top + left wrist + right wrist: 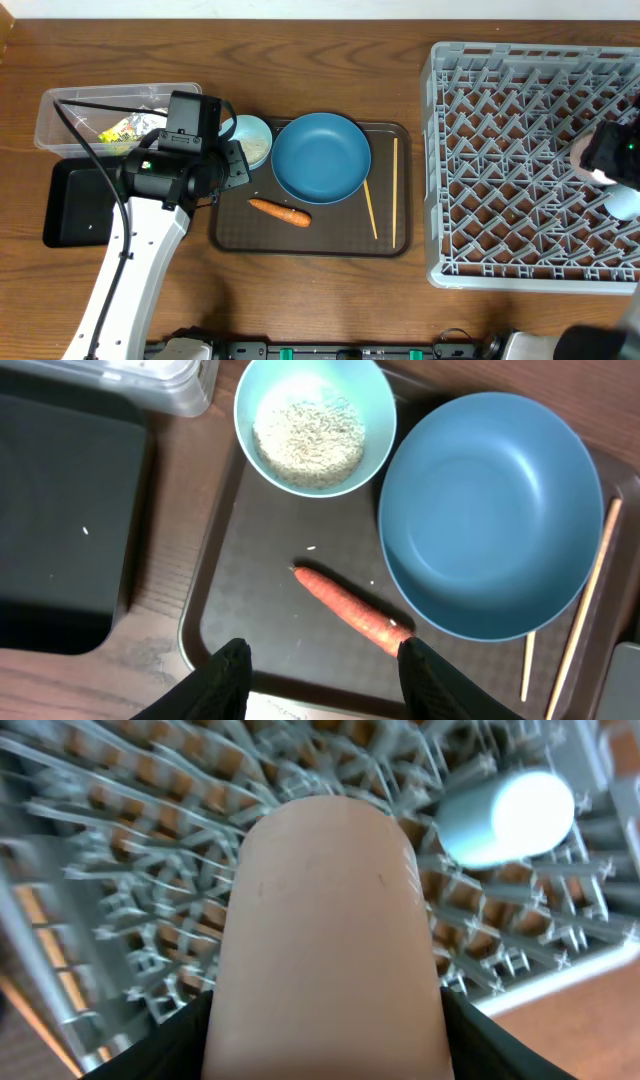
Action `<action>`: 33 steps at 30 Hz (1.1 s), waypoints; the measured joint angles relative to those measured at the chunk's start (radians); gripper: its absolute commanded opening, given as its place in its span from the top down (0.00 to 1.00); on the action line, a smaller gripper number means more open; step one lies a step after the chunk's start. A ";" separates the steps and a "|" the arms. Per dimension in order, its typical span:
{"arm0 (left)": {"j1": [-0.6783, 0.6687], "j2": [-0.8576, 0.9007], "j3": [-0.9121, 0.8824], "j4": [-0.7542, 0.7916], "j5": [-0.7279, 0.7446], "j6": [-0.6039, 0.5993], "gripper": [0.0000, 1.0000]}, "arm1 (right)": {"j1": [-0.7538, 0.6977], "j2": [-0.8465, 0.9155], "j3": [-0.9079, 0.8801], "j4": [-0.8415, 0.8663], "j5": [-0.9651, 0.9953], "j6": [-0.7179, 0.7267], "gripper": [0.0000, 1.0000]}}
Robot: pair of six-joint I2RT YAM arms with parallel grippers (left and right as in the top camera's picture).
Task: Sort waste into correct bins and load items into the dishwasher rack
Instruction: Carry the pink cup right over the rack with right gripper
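Note:
My left gripper (322, 660) is open and empty above the near edge of the brown tray, close to the orange carrot (350, 610) (279, 211). Beyond it sit the small pale-blue bowl (314, 422) (250, 139) holding white rice and the large blue dish (490, 510) (321, 156). Two chopsticks (382, 188) lie to the right of the dish. My right gripper (330, 1030) is shut on the pink cup (330, 930) over the grey dishwasher rack (520, 150). The light-blue cup (505, 815) (623, 202) lies in the rack. The clear tub (80, 110) holds a yellow wrapper (125, 128). The black tray (75, 200) lies beside it.
The brown serving tray (310, 240) holds the dish, bowl, carrot and chopsticks in the middle of the wooden table. My left arm (130, 270) covers part of the black tray and tub. The rack fills the right side.

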 measured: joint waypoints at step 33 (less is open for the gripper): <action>0.000 0.000 0.000 -0.013 -0.004 0.000 0.50 | -0.146 0.291 0.014 0.013 0.073 0.066 0.78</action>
